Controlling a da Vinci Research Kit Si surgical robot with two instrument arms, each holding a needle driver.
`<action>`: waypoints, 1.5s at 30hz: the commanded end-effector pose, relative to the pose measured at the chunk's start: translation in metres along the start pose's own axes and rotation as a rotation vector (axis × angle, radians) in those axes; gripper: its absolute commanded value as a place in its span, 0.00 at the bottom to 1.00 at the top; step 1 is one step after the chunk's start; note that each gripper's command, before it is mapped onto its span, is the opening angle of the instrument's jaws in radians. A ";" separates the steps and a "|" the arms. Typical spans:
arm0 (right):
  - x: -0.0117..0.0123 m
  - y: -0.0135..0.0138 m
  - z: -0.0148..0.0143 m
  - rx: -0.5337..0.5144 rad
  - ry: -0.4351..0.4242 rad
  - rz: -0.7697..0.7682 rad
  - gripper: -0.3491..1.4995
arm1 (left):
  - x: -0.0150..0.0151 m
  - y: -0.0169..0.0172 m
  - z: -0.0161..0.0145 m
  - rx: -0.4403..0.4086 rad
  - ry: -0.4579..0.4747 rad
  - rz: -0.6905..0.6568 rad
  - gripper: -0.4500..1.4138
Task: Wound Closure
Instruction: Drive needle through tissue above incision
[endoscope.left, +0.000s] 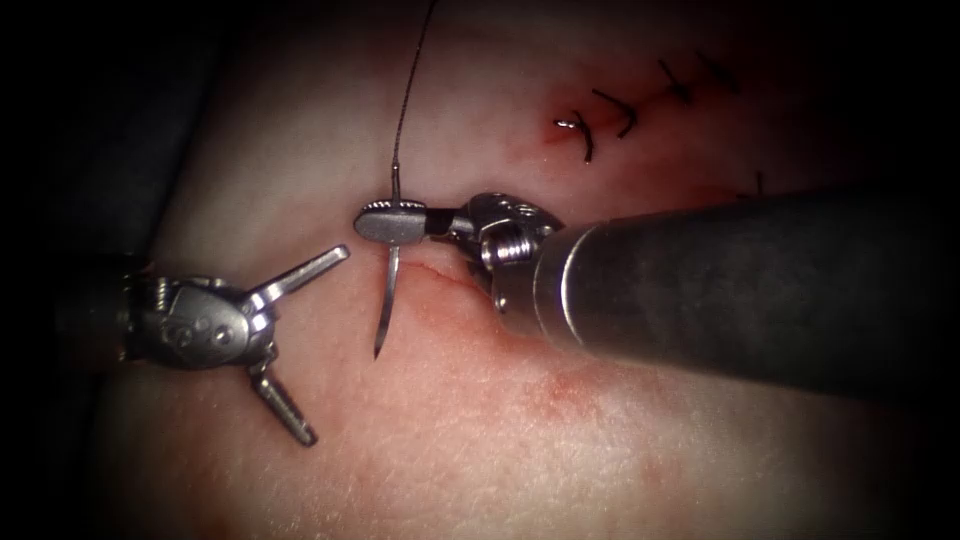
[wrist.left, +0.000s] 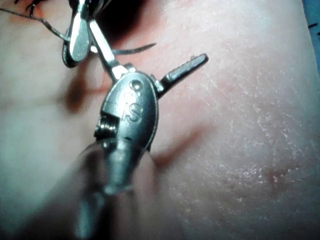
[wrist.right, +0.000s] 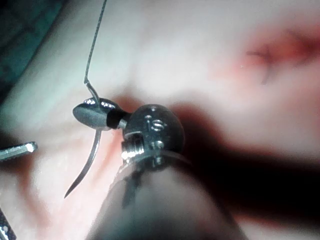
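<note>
**Right tool holds the needle over the cut; left tool open and empty**

Endoscope view: the right tool (endoscope.left: 392, 222) has its jaws clamped on the needle (endoscope.left: 386, 305) near its thread end, so most of the curve hangs free below the jaws with the tip pointing down. The needle appears to lie above the tissue (endoscope.left: 480, 440), not in it, at the left end of the open cut (endoscope.left: 450, 283). The thread (endoscope.left: 408, 90) runs up from the needle's tail. The left tool (endoscope.left: 300, 345), left of the cut, is spread wide and holds nothing, near the needle's tip but apart from it. Finished stitches (endoscope.left: 620, 110) sit up right.

Left wrist view: the left tool (wrist.left: 150, 70) gapes, empty; beyond it the right tool (wrist.left: 77, 40) grips the needle (wrist.left: 132, 50).

Right wrist view: the right tool (wrist.right: 95, 112) is shut on the needle (wrist.right: 85, 170), whose tip is free.

The needle looks thin, stiff, slick and sharp; I judge it best held on the body, away from the tip.
</note>
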 end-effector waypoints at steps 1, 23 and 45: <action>-0.0008 0.0004 0.0007 -0.027 0.011 -0.040 0.00 | -0.0008 0.0001 0.0005 0.012 -0.018 -0.002 0.58; 0.0014 0.0016 -0.0004 -0.107 0.154 -0.587 0.00 | -0.0097 -0.0008 0.0027 0.201 -0.370 -0.079 0.11; 0.0013 0.0011 0.0015 -0.153 0.188 -0.991 0.00 | -0.0142 0.0019 0.0031 0.150 -0.569 -0.197 0.07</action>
